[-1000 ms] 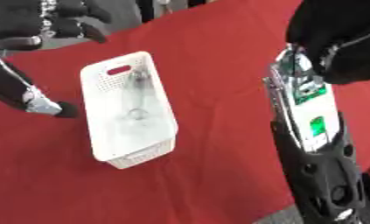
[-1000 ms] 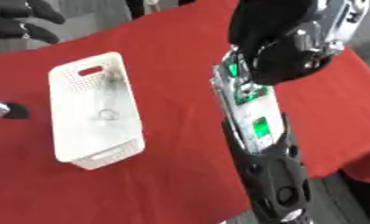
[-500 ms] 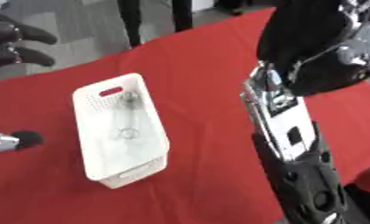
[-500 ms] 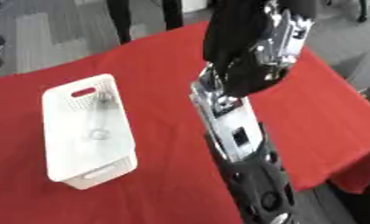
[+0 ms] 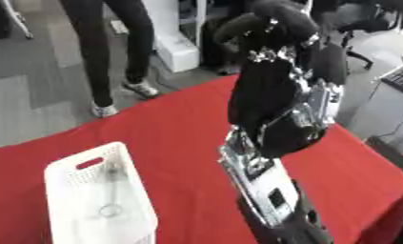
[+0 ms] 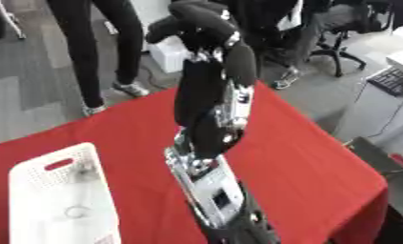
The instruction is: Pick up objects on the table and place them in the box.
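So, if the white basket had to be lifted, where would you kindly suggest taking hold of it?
Probably at the slot handle cut into the far short wall of the white basket, coming from above and behind. The basket stands upright on the red table, its rim open, so fingers could hook through that slot.

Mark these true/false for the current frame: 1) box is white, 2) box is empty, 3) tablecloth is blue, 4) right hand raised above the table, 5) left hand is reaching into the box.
1) The box is white: true.
2) The box is empty: false; a thin metal item with a ring end lies inside.
3) The tablecloth is blue: false; it is red.
4) The right hand is raised above the table: true, with fingers curled and nothing visibly held.
5) The left hand is reaching into the box: false; no left hand shows in either view.
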Robot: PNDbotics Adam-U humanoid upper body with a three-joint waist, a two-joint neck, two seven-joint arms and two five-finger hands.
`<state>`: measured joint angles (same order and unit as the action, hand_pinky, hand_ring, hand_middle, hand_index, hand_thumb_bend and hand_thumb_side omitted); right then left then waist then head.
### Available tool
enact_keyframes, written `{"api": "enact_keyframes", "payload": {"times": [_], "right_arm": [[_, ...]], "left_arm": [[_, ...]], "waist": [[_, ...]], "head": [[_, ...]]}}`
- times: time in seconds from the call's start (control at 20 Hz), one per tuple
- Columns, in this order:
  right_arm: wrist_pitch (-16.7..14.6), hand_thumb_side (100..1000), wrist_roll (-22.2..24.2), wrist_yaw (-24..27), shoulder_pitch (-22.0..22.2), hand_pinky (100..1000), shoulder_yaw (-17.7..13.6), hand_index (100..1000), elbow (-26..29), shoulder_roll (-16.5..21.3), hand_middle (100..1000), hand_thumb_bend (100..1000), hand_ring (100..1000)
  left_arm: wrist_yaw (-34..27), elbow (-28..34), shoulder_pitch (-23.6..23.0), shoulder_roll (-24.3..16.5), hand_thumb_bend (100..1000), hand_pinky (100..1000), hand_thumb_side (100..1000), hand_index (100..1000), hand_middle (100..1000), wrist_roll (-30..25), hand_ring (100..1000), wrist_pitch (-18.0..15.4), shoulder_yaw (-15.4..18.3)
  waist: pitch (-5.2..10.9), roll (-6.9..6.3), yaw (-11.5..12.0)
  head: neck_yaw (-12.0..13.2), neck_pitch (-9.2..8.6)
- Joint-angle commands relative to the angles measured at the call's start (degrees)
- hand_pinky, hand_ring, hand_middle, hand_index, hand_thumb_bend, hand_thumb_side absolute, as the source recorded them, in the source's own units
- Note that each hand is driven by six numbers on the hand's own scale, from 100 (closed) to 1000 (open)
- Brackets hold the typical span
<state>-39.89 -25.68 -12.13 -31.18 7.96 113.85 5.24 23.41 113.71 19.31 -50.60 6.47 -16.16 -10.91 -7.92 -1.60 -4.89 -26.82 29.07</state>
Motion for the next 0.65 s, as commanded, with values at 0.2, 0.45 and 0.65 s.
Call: {"api": "enact_keyframes", "payload": {"times": [0.2, 0.45, 0.65], "right_arm": [[1.33, 1000, -0.85, -0.17, 0.58, 425, -0.98, 683, 0.74, 2.13, 587, 100, 501], [2.86, 1000, -1.15, 0.12, 1.47, 426, -1.73, 686, 0.74, 3.59, 590, 100, 503], [3.8, 1000, -1.14, 0.34, 2.26, 427, -2.04, 689, 0.74, 4.79, 591, 100, 506]], "left_arm": [[-7.17, 0.88, -3.88, 12.18, 345, 707, 624, 795, 847, 11.32, 708, -5.0, 3.32], [-10.91, 0.88, -3.04, 19.03, 358, 673, 611, 778, 810, 14.61, 680, -14.61, 3.21], [-12.46, 0.88, -1.81, 21.06, 364, 674, 604, 779, 806, 13.32, 672, -17.77, 2.39]], "waist": [[1.31, 1.45, 2.14], [1.37, 3.25, 4.32], [1.45, 3.79, 5.51]], "head": [[-1.36, -3.07], [-1.57, -3.56], [-2.24, -4.34]]}}
